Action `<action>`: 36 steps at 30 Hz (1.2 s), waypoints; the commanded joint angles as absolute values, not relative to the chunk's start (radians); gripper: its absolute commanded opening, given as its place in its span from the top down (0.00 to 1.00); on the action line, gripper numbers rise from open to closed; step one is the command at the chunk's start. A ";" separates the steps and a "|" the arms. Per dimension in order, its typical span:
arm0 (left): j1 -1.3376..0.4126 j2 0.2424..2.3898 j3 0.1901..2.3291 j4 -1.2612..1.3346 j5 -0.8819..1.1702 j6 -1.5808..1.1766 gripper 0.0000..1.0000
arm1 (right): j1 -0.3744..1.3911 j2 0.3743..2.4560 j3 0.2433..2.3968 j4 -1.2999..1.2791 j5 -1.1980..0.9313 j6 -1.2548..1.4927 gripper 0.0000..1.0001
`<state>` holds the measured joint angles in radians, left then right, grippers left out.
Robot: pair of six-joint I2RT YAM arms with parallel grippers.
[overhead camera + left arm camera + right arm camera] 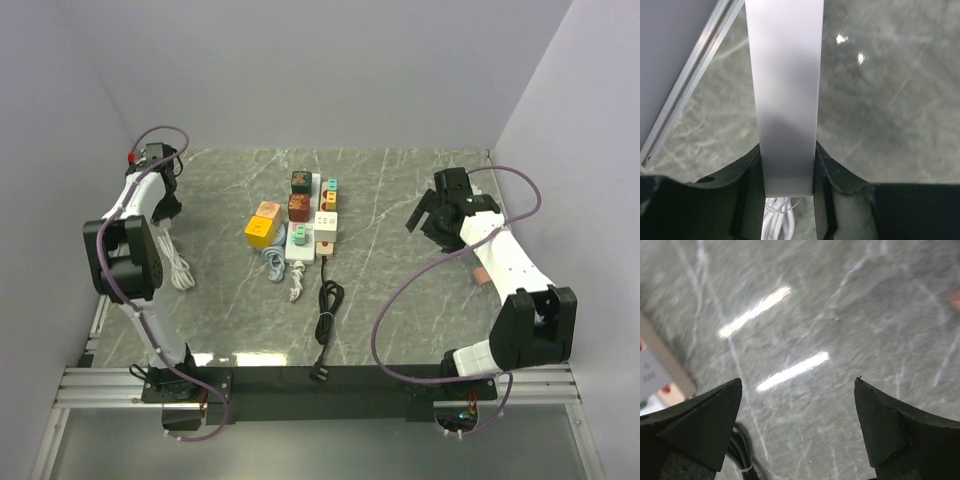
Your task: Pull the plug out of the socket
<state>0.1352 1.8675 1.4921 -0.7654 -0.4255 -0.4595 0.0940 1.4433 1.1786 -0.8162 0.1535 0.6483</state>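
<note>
The white socket strip lies mid-table with several coloured cube plugs in it, among them a yellow plug and a dark red plug. My right gripper hangs to the right of the strip. Its jaws are open over bare marble and hold nothing. The strip's edge shows at the left of the right wrist view. My left gripper is at the far left, away from the strip. It is shut on a flat white piece that I cannot identify.
A black cable runs from the strip to a loose black plug at the front edge, and shows by my right fingers. A white cord coil lies under the left arm. A pink block sits right.
</note>
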 commanded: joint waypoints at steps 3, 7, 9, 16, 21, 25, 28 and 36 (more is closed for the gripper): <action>0.137 1.985 1.597 -0.756 -0.469 -0.437 1.00 | 0.163 1.373 1.144 -0.738 0.037 0.585 0.00; 0.144 2.016 1.563 -0.732 -0.485 -0.462 0.97 | 0.201 1.359 1.132 -0.684 0.003 0.546 0.00; 0.147 2.022 1.565 -0.730 -0.466 -0.466 0.79 | 0.204 1.356 1.129 -0.664 -0.037 0.525 0.00; 0.149 1.997 1.578 -0.742 -0.472 -0.511 0.32 | 0.230 1.411 1.209 -0.672 -0.090 0.485 0.00; 0.146 1.906 1.568 -0.755 -0.440 -0.528 0.01 | 0.277 1.462 1.264 -0.672 -0.100 0.462 0.00; 0.126 1.772 1.536 -0.767 -0.349 -0.529 0.01 | 0.343 1.552 1.379 -0.695 -0.124 0.413 0.00; 0.080 1.636 1.483 -0.762 -0.256 -0.528 0.01 | 0.411 1.641 1.471 -0.712 -0.095 0.396 0.00; -0.106 1.257 1.224 -0.669 0.095 -0.624 0.01 | 0.511 1.920 1.744 -0.765 -0.002 0.437 0.00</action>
